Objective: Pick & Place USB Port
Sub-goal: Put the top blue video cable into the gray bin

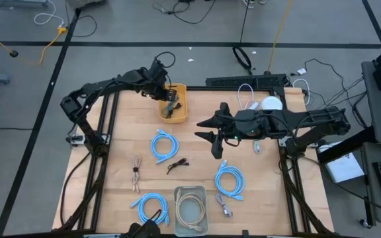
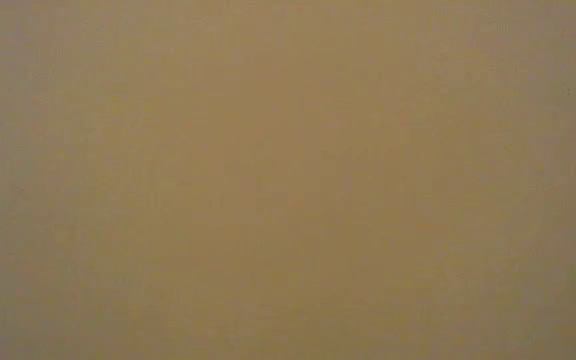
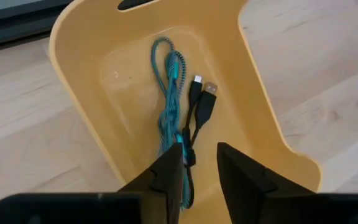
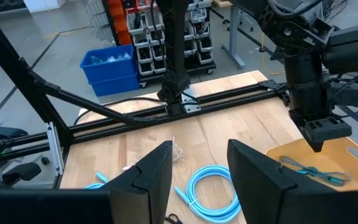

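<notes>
Between my left gripper (image 3: 199,163) fingers, bottom centre of the wrist frame, jaws stand slightly apart, gripping nothing I can confirm. Just beyond, the black USB cable (image 3: 202,109) lies beside a teal cable (image 3: 169,93) in the yellow tray (image 3: 79,74). I'd lift straight up, clear of loose loops. Mid-frame in the high view, right gripper (image 1: 211,135) waits open, empty.

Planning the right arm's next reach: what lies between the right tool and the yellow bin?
In the high view, only bare wood separates the right tool from the yellow bin. The right wrist view shows a blue cable coil lying off that line.
</notes>
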You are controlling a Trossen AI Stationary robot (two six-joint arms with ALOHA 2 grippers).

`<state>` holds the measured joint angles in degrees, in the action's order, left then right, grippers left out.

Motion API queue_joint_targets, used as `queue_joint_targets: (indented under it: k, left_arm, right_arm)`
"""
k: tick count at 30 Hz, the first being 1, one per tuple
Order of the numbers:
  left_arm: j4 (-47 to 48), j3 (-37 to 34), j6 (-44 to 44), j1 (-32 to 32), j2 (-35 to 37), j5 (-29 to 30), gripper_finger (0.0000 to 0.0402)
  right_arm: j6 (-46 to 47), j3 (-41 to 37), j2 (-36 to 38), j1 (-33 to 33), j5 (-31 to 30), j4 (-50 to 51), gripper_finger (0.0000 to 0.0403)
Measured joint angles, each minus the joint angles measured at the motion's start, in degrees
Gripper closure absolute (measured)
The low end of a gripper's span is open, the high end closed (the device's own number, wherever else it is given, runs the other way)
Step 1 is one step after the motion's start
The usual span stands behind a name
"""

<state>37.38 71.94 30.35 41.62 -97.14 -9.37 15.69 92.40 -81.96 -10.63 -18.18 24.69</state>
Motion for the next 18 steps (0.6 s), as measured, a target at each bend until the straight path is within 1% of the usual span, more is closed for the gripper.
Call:
queue_joint_targets:
  k: [2, 4, 6, 10, 12, 13, 14, 16, 18]
  left_arm:
    - [-0.9, 0.0, 0.0, -0.4, 0.0, -0.8, 0.0298]
    - [-2.7, -0.1, -0.4, -1.1, 0.7, -2.9, 0.0297]
    - [-6.6, -0.1, -1.3, -2.3, 2.5, -7.3, 0.0297]
    - [-18.4, -0.1, -0.9, -5.7, 8.7, -16.9, 0.0296]
    - [-23.4, -0.1, -0.7, -8.0, 12.9, -19.6, 0.0296]
    - [-24.4, 0.0, -0.7, -9.2, 15.2, -20.3, 0.0296]
    - [-24.2, 0.0, -1.1, -10.6, 17.3, -20.6, 0.0296]
    - [-21.1, 0.0, -2.6, -14.1, 21.1, -20.4, 0.0296]
    - [-14.0, 0.0, -4.9, -18.8, 24.2, -18.3, 0.0296]
  right_arm:
    - [0.0, 0.0, 0.2, 0.0, 0.0, 0.4, 0.0257]
    - [-0.2, 0.0, 0.4, 0.0, -0.7, 0.9, 0.0257]
    - [-1.0, 0.0, 0.9, 0.0, -2.5, 3.3, 0.0257]
    - [-1.4, 0.0, 1.2, 0.1, -4.6, 7.8, 0.0259]
    - [-1.4, 0.0, 1.4, 0.1, -4.8, 9.1, 0.0259]
    - [-1.4, 0.0, 1.5, 0.1, -4.8, 9.1, 0.0259]
    - [-1.4, 0.0, 1.6, 0.1, -4.9, 9.1, 0.0259]
    - [-1.4, 0.0, 1.6, 0.1, -5.0, 9.6, 0.0259]
    - [-1.4, 0.0, 1.5, 0.1, -5.0, 10.7, 0.0261]
